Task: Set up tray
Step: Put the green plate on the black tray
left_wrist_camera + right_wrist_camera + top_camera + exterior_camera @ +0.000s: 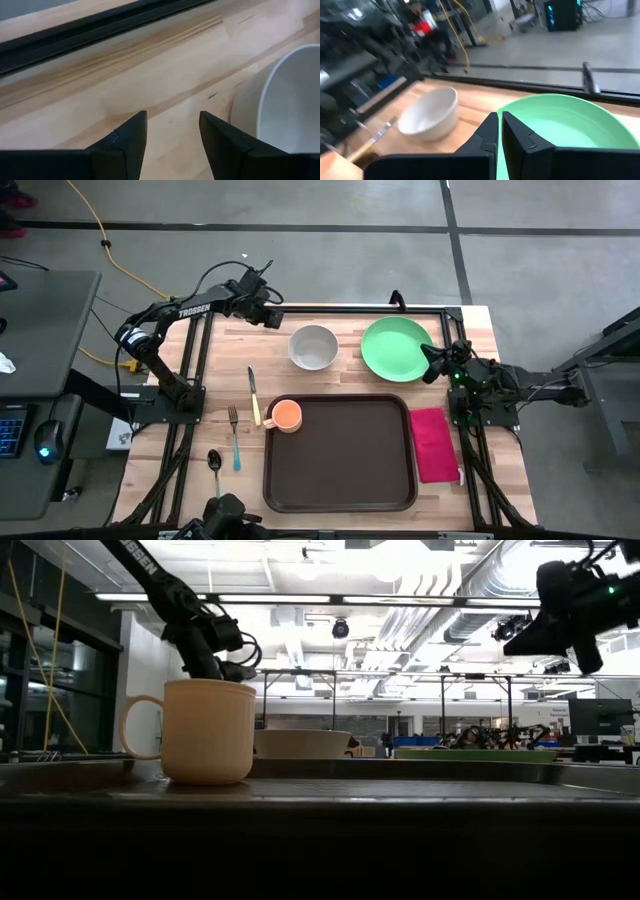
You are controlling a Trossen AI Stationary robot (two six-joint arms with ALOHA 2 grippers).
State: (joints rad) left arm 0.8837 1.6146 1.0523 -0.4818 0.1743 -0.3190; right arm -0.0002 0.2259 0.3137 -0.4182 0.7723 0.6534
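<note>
From above, my bench (480,320) is a pale wooden butcher-block top framed by black rails, sitting on a grey concrete floor (330,205) crossed by dark seams, with a yellow cable (100,230) trailing across the upper left. The tray (345,470), dark brown with rounded corners, lies in the lower middle of the frame, and an orange mug (285,416) stands in its upper left corner. Just above the tray sit a white bowl (313,347) and a green plate (397,348), side by side. A magenta napkin (433,443) lies just right of the tray; a knife (253,393), a fork (234,435) and a spoon (214,463) lie left of it. My left gripper (272,318) hovers above the bare wood at the upper left of the bowl, its fingers (127,137) parted with nothing between them. My right gripper (430,363) hangs at the right edge of the plate, its fingers (487,132) pressed together and empty. A desk with a keyboard (12,430) and mouse (45,442) fills the far left edge. In the table-level view, a workshop opens behind the mug, with long ceiling lights (300,598), pipework and metal frames.
</note>
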